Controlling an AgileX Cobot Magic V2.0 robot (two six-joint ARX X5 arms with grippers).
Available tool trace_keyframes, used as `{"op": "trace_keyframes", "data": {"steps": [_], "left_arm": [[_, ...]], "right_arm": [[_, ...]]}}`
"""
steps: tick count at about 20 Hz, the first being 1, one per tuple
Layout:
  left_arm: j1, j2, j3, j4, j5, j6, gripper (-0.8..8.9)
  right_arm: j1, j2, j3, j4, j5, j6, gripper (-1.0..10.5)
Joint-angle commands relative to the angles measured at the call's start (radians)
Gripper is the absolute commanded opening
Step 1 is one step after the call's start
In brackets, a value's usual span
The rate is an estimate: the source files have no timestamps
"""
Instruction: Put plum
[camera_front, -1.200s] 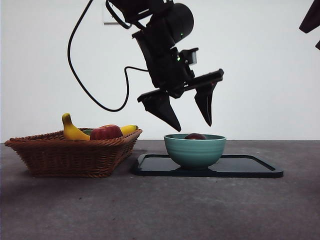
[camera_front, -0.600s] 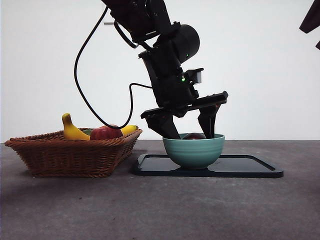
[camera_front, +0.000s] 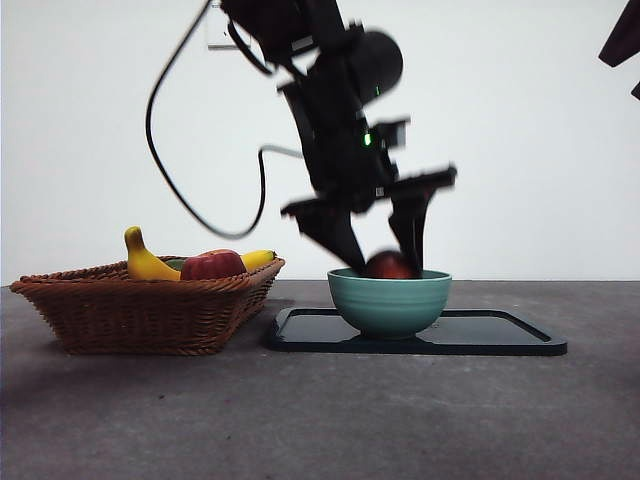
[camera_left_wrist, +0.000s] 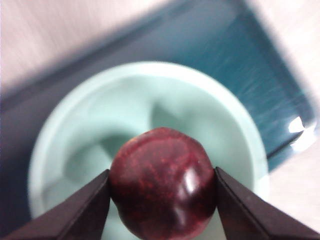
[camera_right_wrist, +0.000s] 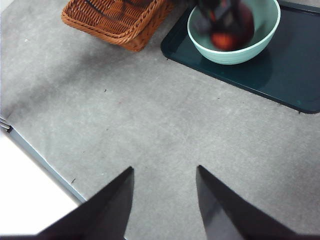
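Plum: the dark maroon plum (camera_left_wrist: 163, 183) is sitting pinched between the two black jaws of the left gripper (camera_front: 376, 243), just above the inside of the bowl; in the front view its top is showing over the rim, and whether it is touching the bowl's floor cannot be told.
Left gripper: it is reaching down from above into the mouth of the bowl, one jaw pressing on each side of the plum; the arm is blurred.
Bowl: the pale green bowl (camera_front: 390, 302) is standing on the dark tray (camera_front: 500, 336), toward the tray's end nearest the basket.
Tray: it is lying flat on the grey table (camera_front: 320, 420), just beside the wicker basket (camera_front: 140, 312).
Basket: it is holding a yellow banana (camera_front: 143, 262) and a red apple (camera_front: 212, 265), with a second banana tip showing behind the apple.
Right gripper: the right gripper (camera_right_wrist: 165, 200) is hanging over bare table well apart from the tray, its jaws spread and holding nothing.
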Motion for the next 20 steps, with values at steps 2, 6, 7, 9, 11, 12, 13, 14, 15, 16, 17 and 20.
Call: {"op": "trace_keyframes", "data": {"steps": [2, 6, 7, 9, 11, 12, 13, 14, 15, 16, 17, 20], "left_arm": [[-0.006, -0.129, 0.032, -0.027, -0.008, 0.029, 2.44], [0.012, -0.31, 0.032, -0.161, -0.069, 0.063, 2.48], [0.021, -0.358, 0.032, -0.189, -0.069, 0.062, 2.48], [0.042, -0.443, 0.032, -0.228, -0.069, 0.061, 2.48], [0.069, -0.505, 0.029, -0.272, -0.069, 0.061, 2.48], [0.084, -0.529, 0.023, -0.293, -0.069, 0.062, 2.48], [0.1, -0.557, 0.002, -0.302, -0.068, 0.062, 2.48], [0.113, -0.585, -0.03, -0.296, -0.068, 0.062, 2.48], [0.13, -0.62, -0.085, -0.276, -0.068, 0.062, 2.48], [0.144, -0.653, -0.141, -0.253, -0.068, 0.062, 2.48], [0.16, -0.693, -0.22, -0.212, -0.068, 0.062, 2.48], [0.213, -0.784, -0.424, -0.101, -0.068, 0.066, 2.48]], "right_arm": [[0.007, 0.005, 0.009, 0.005, 0.004, 0.006, 2.0], [0.007, 0.005, 0.009, 0.005, 0.004, 0.006, 2.0], [0.007, 0.004, 0.009, 0.006, 0.004, 0.006, 2.0], [0.007, 0.004, 0.009, 0.006, 0.004, 0.006, 2.0], [0.007, 0.005, 0.009, 0.006, 0.004, 0.006, 2.0], [0.007, 0.004, 0.009, 0.006, 0.004, 0.005, 2.0], [0.007, 0.005, 0.009, 0.006, 0.004, 0.005, 2.0], [0.007, 0.005, 0.009, 0.006, 0.004, 0.006, 2.0], [0.007, 0.004, 0.009, 0.006, 0.004, 0.006, 2.0], [0.007, 0.005, 0.009, 0.006, 0.004, 0.006, 2.0], [0.007, 0.005, 0.009, 0.006, 0.004, 0.006, 2.0], [0.007, 0.005, 0.009, 0.006, 0.004, 0.006, 2.0]]}}
